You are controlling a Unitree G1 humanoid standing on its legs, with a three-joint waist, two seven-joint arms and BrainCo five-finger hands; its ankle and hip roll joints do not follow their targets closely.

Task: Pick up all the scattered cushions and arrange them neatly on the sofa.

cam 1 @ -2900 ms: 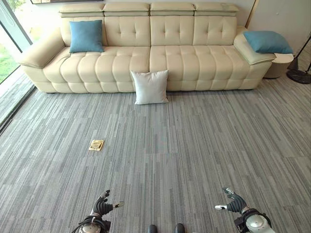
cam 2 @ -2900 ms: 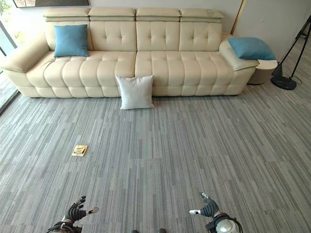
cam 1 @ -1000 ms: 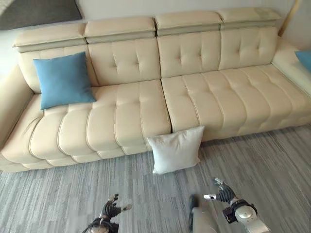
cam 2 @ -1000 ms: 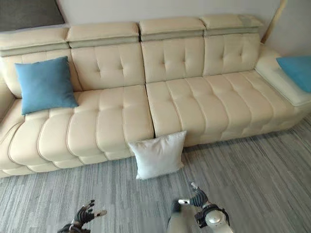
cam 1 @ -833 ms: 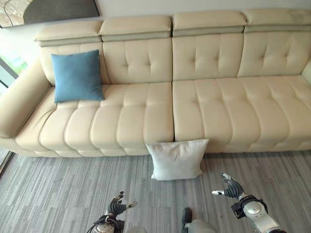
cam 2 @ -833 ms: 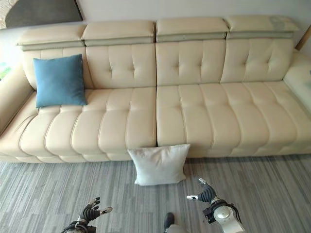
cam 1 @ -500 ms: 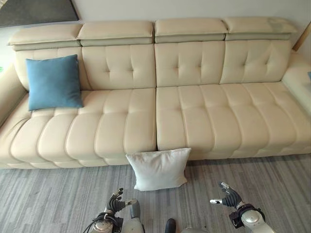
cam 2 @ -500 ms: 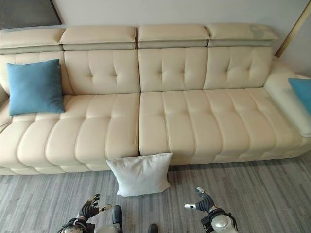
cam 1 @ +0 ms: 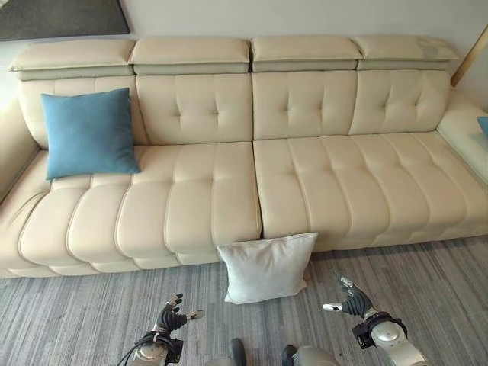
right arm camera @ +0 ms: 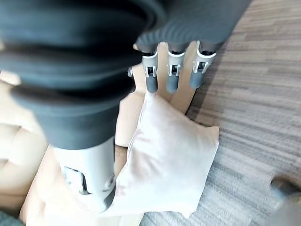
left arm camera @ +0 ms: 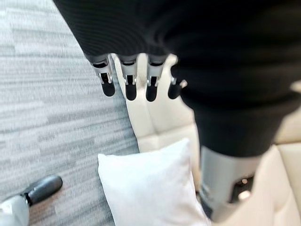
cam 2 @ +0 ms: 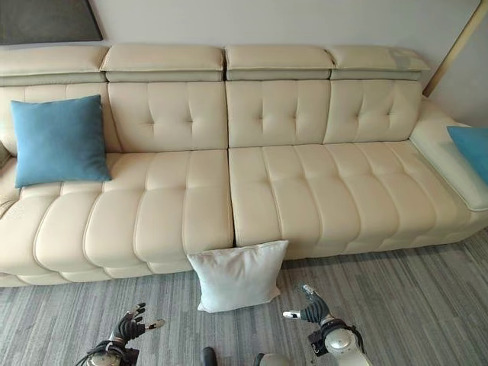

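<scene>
Grey striped carpet (cam 1: 427,274) runs under cream sofa (cam 1: 320,183). White cushion (cam 1: 267,267) sits on carpet, leaning vs sofa front at centre seam. Blue cushion (cam 1: 88,133) upright on sofa's left seat; another blue cushion (cam 2: 471,149) on right armrest. Left hand (cam 1: 171,319) & right hand (cam 1: 352,302) low, near white cushion, fingers loosely spread, both empty.

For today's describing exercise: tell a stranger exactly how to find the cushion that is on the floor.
Start at the long cream sofa against the wall, then look down to the grey carpet at its front edge, near the middle seam. The white cushion leans there against the sofa base. Unlike the blue cushion on the seat, it is white and on the floor.
</scene>
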